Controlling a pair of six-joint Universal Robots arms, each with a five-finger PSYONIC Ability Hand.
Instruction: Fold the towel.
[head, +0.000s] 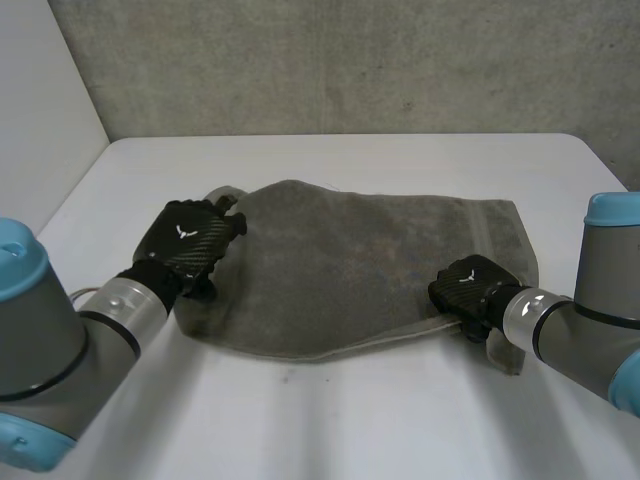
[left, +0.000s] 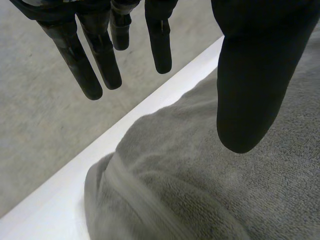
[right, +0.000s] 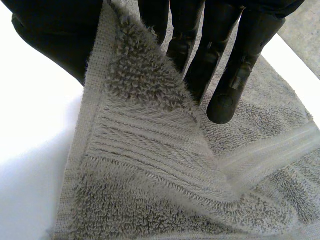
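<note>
A grey towel (head: 350, 270) lies in the middle of the white table (head: 330, 420). It is not flat. Its near edge is turned up and shows a pale strip, and its left end is bunched into a soft lump.

The left hand (head: 188, 243) is at the left end of the towel, over that bunched corner. In the left wrist view the left hand (left: 255, 75) has its fingers (left: 97, 60) hanging down straight and apart, with the thumb on the other side. They hold nothing. The towel (left: 210, 190) lies under the thumb, and the table's edge (left: 150, 105) runs just beside it.

The right hand (head: 468, 284) is at the near right corner of the towel. In the right wrist view the right hand (right: 240, 55) has the near edge of the towel (right: 150, 165), just in from the corner, pinched between its thumb (right: 55, 35) and its fingers (right: 195, 60). The edge is lifted a little into the hand and the rest of the cloth lies on the table (right: 30, 150).

A grey wall (head: 350, 60) stands behind the table
</note>
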